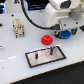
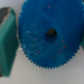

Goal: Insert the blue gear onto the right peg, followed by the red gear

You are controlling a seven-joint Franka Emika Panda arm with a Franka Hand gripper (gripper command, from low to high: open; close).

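The gripper (image 1: 64,33) sits over the blue gear (image 1: 65,34) around the middle of the table's (image 1: 15,55) depth; its grip cannot be told; the red gear (image 1: 46,39) lies beside

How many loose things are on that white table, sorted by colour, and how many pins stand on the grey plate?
Blue gear: 1
Red gear: 1
Cream-coloured block: 1
Dark pins on the grey plate: 2, one and the other
Total: 5
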